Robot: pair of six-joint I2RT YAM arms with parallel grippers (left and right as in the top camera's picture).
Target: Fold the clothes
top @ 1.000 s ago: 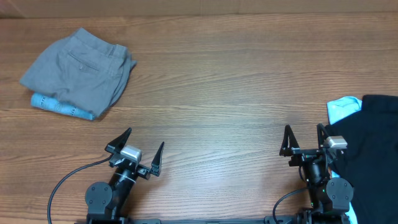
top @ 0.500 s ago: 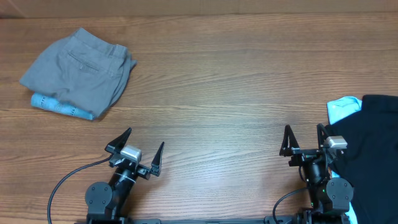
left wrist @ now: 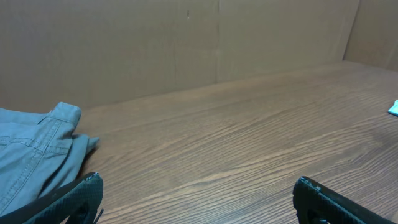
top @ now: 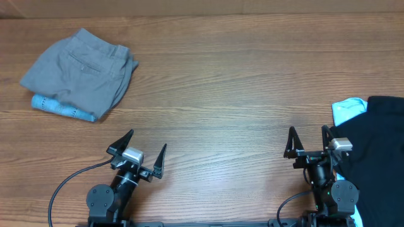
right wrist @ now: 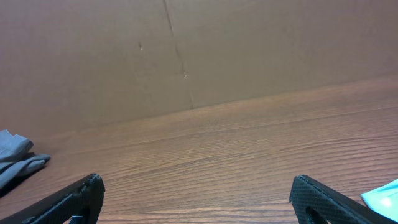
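Observation:
Folded grey shorts (top: 81,70) lie at the far left of the table on top of a folded denim-blue garment (top: 60,108). The left wrist view shows the grey shorts (left wrist: 34,149) at its left edge. A black garment (top: 375,151) and a light blue one (top: 348,109) lie at the right edge. My left gripper (top: 146,150) stands open near the front edge, well short of the shorts. Just left of the black garment, my right gripper (top: 309,141) is open too. Bare wood shows between both pairs of fingers.
A brown cardboard wall (left wrist: 186,43) runs along the far side of the wooden table (top: 240,88). A black cable (top: 69,183) loops by the left arm's base.

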